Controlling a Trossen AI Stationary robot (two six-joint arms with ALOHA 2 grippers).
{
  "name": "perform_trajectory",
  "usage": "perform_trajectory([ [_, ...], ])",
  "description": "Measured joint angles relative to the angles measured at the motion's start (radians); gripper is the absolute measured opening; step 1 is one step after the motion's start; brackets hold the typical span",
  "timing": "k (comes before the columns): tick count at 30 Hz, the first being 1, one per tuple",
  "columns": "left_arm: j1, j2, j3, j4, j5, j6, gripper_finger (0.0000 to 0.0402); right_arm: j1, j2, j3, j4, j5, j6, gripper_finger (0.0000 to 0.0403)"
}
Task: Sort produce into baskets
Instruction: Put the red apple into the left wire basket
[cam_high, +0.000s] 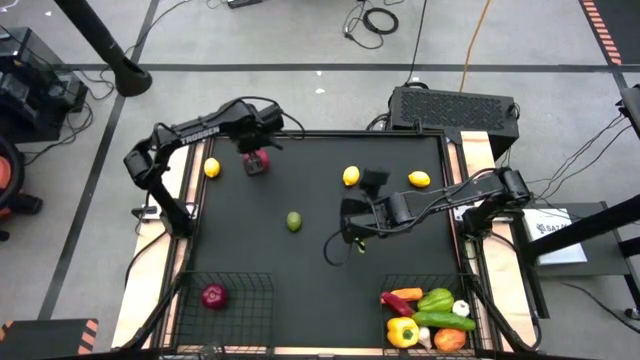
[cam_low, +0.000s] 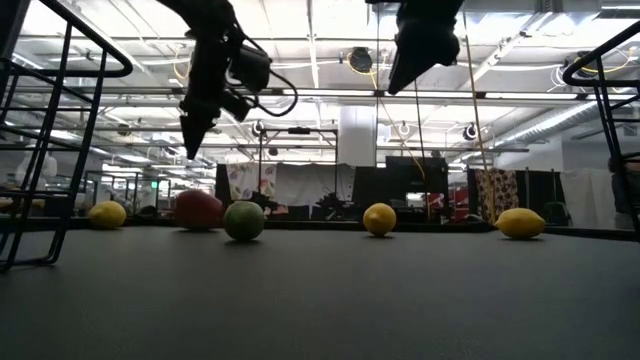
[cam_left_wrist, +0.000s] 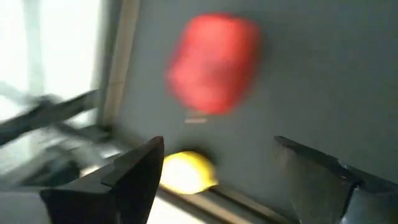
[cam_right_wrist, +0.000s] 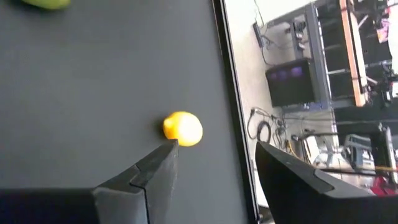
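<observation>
Left claw (cam_high: 256, 152) hangs with its fingers spread and empty over the red apple (cam_high: 258, 161) near the desk's far left corner, a lemon (cam_high: 212, 168) just beside that apple toward the left edge. Right claw (cam_high: 360, 238), likewise spread and empty, hovers over mid-desk with two more lemons (cam_high: 351, 176) (cam_high: 419, 180) and a lime (cam_high: 294, 221) loose around it. Judged by appearance, the apple is firm, smooth and prone to rolling; grip it across its widest girth, fingers lowered past the midline.

A grey floor (cam_high: 300, 40) with dark seam lines carries loose cables (cam_high: 375, 18). Beyond the bench, bright ceiling lights (cam_low: 330, 25) hang over dark curtains (cam_low: 290, 190).
</observation>
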Motion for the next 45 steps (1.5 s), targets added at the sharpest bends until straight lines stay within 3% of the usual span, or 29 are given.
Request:
perform_trajectory([
  [3,-0.005,0.001,0.0,-0.001,-0.168,0.055,0.0303,0.0,0.0,0.0,0.023,-0.05,-0.024,0.0205],
  [5,-0.006,0.001,-0.001,-0.028,-0.178,0.115,0.0303,0.0,0.0,0.0,0.023,-0.078,-0.026,0.0205],
  [7,-0.015,0.001,-0.002,-0.095,-0.141,0.057,0.0303,0.0,0.0,0.0,0.024,-0.095,-0.027,0.0205],
  [11,-0.026,0.001,-0.007,-0.14,0.054,-0.001,0.0303,0.0,0.0,0.0,0.023,-0.1,-0.034,0.0205],
  [15,-0.017,0.001,-0.009,-0.094,-0.039,0.018,0.0303,0.0,0.0,0.0,0.029,-0.1,-0.053,0.0205],
  [21,0.063,0.002,-0.009,0.095,-0.075,0.055,0.0303,0.001,0.0,0.0,0.032,-0.101,-0.055,0.0205],
  [33,0.133,0.075,-0.009,0.161,0.079,0.112,0.0303,0.001,0.0,0.0,0.033,-0.102,-0.062,0.0205],
  [45,0.134,0.084,-0.009,0.137,0.141,0.12,0.0303,0.001,0.0,0.0,0.033,-0.103,-0.063,0.0205],
])
